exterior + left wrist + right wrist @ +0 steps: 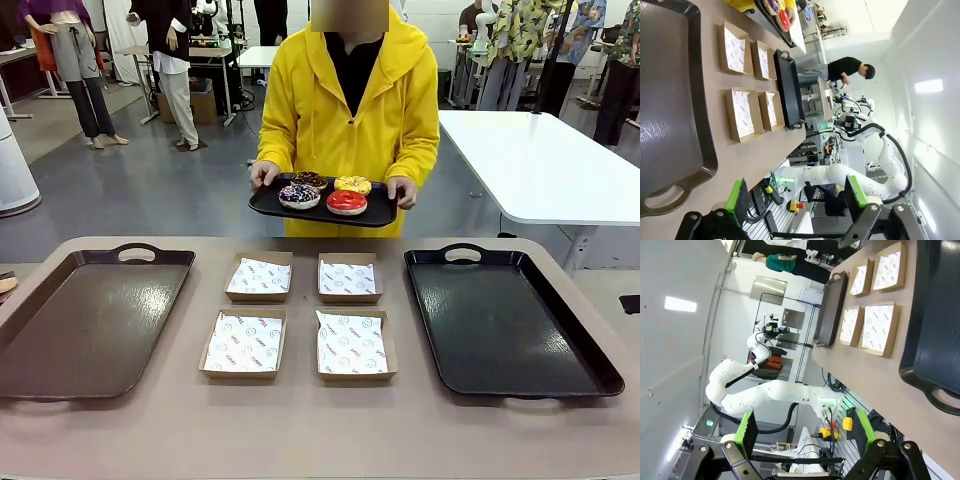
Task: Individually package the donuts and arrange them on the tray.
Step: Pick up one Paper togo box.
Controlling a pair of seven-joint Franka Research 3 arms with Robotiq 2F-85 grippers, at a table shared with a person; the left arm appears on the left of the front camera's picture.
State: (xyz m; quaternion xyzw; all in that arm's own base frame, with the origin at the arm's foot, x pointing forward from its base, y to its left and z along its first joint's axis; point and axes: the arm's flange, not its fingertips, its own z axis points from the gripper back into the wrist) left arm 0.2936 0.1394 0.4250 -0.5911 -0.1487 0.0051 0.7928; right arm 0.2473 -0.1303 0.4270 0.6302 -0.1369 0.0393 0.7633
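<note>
Beside the table [300,430], left end effector [796,198] and right end effector [806,429] gape wide, empty.

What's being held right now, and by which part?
The left gripper and right gripper are open, empty. The person's hands hold the small black donut tray by its two short ends.

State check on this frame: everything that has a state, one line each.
left gripper: open, holding nothing
right gripper: open, holding nothing
donuts: four, unpackaged, on the small tray
small tray: held by the person, off the table
cardboard boxes: four, open, paper-lined, empty
left tray: flat on the table, empty
right tray: flat on the table, empty
</note>
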